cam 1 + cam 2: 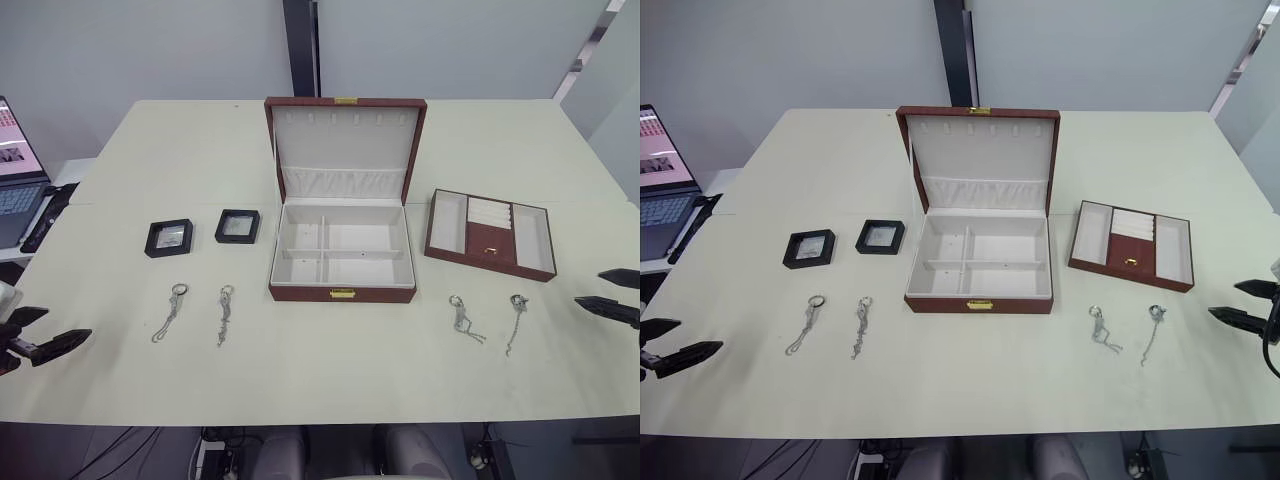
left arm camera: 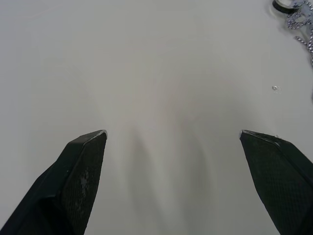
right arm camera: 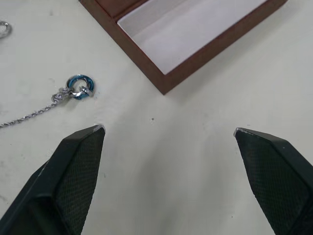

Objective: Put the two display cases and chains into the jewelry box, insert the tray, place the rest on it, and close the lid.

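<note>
At the far left edge of the frame your left claw (image 1: 45, 333) hangs released over the cream surface (image 1: 320, 370), gripping nothing. Moving right, you see the two display cases (image 1: 169, 238) (image 1: 238, 226) side by side, with two chains (image 1: 170, 312) (image 1: 224, 314) lying below them. In the centre stands the jewelry box (image 1: 342, 255), its lid (image 1: 345, 145) upright and open. Right of it sits the tray (image 1: 490, 234), apart from the box, with two more chains (image 1: 464, 318) (image 1: 516, 320) below. At the right edge your right claw (image 1: 612, 293) is released too, empty.
</note>
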Tool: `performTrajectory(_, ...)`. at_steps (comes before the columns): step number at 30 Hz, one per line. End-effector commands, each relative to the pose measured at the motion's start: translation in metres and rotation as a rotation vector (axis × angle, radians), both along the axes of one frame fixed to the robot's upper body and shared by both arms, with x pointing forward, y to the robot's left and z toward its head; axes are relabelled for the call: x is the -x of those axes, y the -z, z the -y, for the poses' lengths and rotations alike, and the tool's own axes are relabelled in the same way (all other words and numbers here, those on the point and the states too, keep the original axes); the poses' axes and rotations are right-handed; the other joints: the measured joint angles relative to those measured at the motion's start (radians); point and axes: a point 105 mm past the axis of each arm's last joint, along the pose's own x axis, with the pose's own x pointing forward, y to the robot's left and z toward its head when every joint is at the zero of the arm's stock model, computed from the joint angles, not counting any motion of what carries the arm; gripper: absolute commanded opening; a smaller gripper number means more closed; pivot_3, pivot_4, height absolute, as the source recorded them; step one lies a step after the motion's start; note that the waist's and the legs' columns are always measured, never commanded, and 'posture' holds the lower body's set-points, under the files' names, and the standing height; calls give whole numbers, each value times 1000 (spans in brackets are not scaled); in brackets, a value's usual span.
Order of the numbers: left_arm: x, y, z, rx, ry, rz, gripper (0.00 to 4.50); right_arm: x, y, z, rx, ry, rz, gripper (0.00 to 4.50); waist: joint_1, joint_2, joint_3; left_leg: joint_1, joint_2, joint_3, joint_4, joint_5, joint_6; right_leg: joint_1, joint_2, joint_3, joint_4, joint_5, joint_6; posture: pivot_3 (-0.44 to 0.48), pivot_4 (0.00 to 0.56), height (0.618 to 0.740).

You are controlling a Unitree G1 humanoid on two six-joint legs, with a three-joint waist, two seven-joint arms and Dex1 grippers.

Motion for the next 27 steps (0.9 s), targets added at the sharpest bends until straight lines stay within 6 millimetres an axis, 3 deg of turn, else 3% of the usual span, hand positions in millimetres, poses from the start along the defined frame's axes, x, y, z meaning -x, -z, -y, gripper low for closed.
performTrajectory(1, -2, -18, -6, -38, -2, 55, 4500, -4, -9, 0, 12, -18, 37, 4491, -3, 0, 0, 0, 0, 0, 0, 0, 0, 0, 0, 0, 0, 0, 0, 0, 150, 740)
performTrajectory(9, -8, -20, -1, -37, 21, 73, 4500, -7, -14, -4, -3, -30, 52, 4491, -5, 0, 0, 0, 0, 0, 0, 0, 0, 0, 0, 0, 0, 0, 0, 0, 150, 740)
performTrajectory(13, -17, -26, 7, 9, 49, 123, 4500, -12, -29, -27, -74, -119, 99, 4491, -5, 0, 0, 0, 0, 0, 0, 0, 0, 0, 0, 0, 1, 0, 0, 0, 150, 740)
performTrajectory(16, -27, -33, 12, 23, 87, 162, 4500, -17, -47, -60, -145, -224, 155, 4491, -5, 0, 0, 0, 0, -1, 0, 0, 0, 0, 0, 0, 1, 0, 0, 0, 150, 740)
performTrajectory(18, -37, -37, 19, 27, 135, 177, 4500, -18, -64, -94, -226, -323, 207, 4491, -4, 0, 0, 0, 0, -1, 0, 0, 0, 0, 0, -1, 1, 0, 0, 0, 150, 740)
performTrajectory(20, -47, -37, 27, 10, 189, 162, 4500, -15, -77, -129, -288, -432, 245, 4491, -4, 0, 0, 0, 0, -1, 0, 0, 0, 0, 0, -1, 2, 0, 0, 0, 150, 740)
performTrajectory(27, -82, -32, 54, -66, 367, 90, 4500, 2, -109, -223, -425, -686, 377, 4491, 1, 0, 0, -2, 0, -3, 1, 0, 0, 0, 1, -3, 2, 0, 0, 0, 150, 740)
